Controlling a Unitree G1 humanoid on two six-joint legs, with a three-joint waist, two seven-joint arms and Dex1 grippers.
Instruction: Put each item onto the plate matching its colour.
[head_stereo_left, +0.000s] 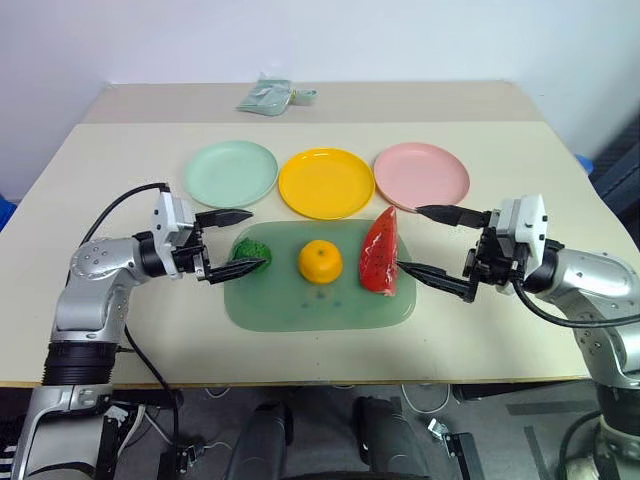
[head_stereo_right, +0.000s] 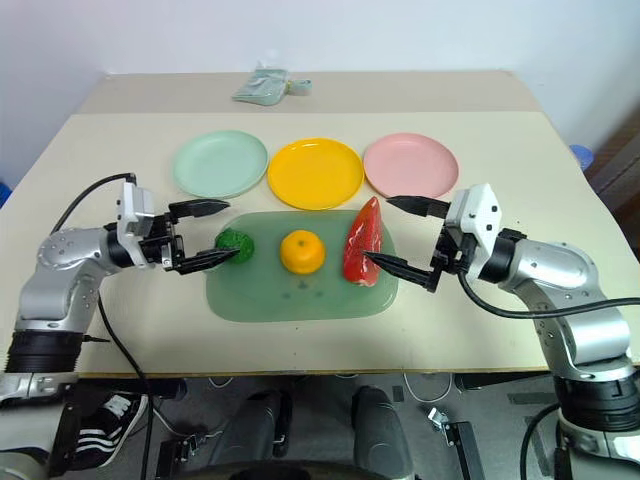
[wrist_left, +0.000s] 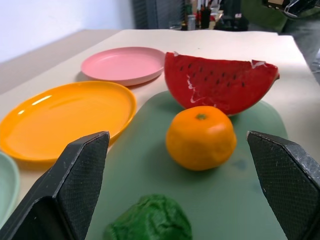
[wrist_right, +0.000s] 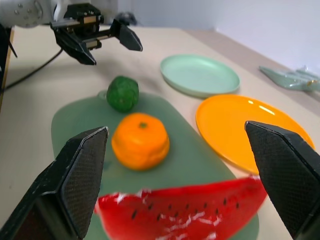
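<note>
Toy foods all lie on the translucent green rounded mat (head_stereo_left: 320, 305): the dark green bumpy ball (head_stereo_left: 249, 250) at its nine o'clock end, the round orange mandarin (head_stereo_left: 320, 261) in the middle, the red watermelon wedge with dark seeds (head_stereo_left: 380, 252) at three o'clock. At twelve o'clock from the mat the three round plastic plates stand bare in a row: pale mint green plate (head_stereo_left: 231, 172), yellow plate (head_stereo_left: 326, 182), pink plate (head_stereo_left: 421, 175).

Both grippers are spread wide and grasp nothing. The left gripper (head_stereo_left: 232, 240) brackets the ball, one finger seeming to brush its near side. The right gripper (head_stereo_left: 432, 241) faces the wedge, its lower finger near the rind.

To my eye the pick is just starting. The left should slide in until the ball sits centred between the fingers, then close gently so it does not squirt away. The wedge looks tall and thin, so the right had better pinch across its flat faces low down, or it may tip.
</note>
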